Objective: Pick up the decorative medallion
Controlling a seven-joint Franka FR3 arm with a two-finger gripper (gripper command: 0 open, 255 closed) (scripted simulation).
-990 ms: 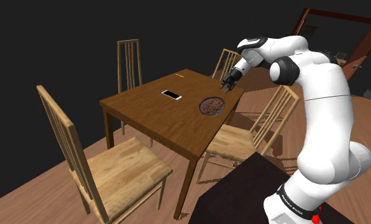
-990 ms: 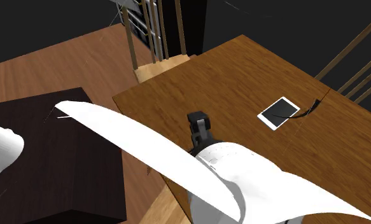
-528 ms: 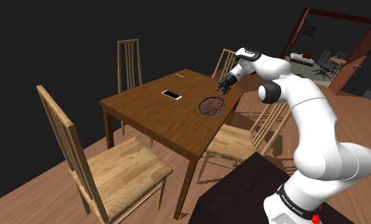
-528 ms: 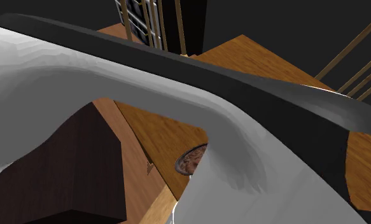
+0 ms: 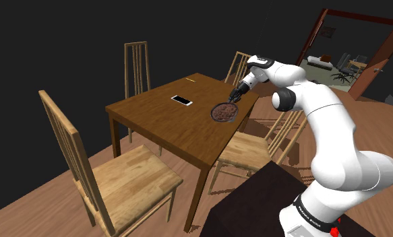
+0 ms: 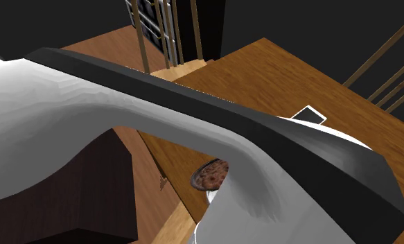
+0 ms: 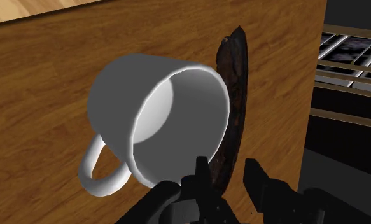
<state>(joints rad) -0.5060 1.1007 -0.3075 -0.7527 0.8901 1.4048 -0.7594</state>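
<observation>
The medallion (image 5: 223, 112) is a dark brown round disc lying near the table's edge at the shoulder view's right. My black gripper (image 5: 234, 99) is down at its far rim. In the wrist view the medallion (image 7: 231, 95) shows edge-on beside a white mug (image 7: 158, 121) that lies on its side. The gripper (image 7: 226, 163) straddles the disc's rim with its fingers close together. One finger is against the rim and a thin gap shows at the other. In the second exterior view the arm hides most of the medallion (image 6: 211, 175).
The brown wooden table (image 5: 168, 118) also carries a white phone (image 5: 182, 100). Wooden chairs stand around it: one at the front (image 5: 121, 175), one behind (image 5: 137, 64), one next to the dark stand (image 5: 262, 145). A doorway (image 5: 350, 54) opens at the back right.
The arm has reached out and lowered the gripper from above the table's corner to the medallion's rim. The fingers have drawn much closer together.
</observation>
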